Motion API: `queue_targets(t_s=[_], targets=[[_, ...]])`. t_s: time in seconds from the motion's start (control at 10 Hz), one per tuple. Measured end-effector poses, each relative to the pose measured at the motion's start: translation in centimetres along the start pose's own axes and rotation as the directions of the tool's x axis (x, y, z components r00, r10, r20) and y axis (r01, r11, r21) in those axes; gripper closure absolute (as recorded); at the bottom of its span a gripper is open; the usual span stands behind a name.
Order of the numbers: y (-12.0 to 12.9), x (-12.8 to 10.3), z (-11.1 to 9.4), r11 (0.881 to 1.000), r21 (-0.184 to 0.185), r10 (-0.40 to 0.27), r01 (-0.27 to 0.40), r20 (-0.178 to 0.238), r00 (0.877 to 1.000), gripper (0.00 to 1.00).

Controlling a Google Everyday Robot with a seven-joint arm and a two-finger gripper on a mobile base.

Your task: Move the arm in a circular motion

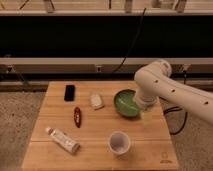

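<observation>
The white arm (172, 90) reaches in from the right edge, its thick rounded segments marked with small dark dots. Its bulbous joint (154, 75) hangs over the back right of the wooden table (100, 150). From that joint a short segment drops to the right rim of a green bowl (126, 103). My gripper (146, 111) is at that lower end, just right of the bowl and mostly hidden by the arm.
On the table lie a black phone (69, 92), a white packet (96, 101), a red chili-like item (77, 116), a white tube (63, 139) and a white cup (119, 143). Dark railings and cables run behind the table. Speckled floor surrounds it.
</observation>
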Motion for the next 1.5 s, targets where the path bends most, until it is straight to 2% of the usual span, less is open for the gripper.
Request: queue_targets(t_s=[0.4,0.7,1.1,1.5], targets=[[0.2,3.0,-0.1,0.999,-0.007,0.048,-0.048,0.003,0.999,0.20],[-0.8,3.1,-0.2,0.996,-0.010,0.086,-0.086,0.009,0.996,0.20],[-3.5,4.0,-0.4,0.993,-0.018,0.113,-0.113,0.008,0.994,0.20],[-6.4,2.6,-0.2,0.994,-0.027,0.108,-0.108,0.013,0.994,0.20]])
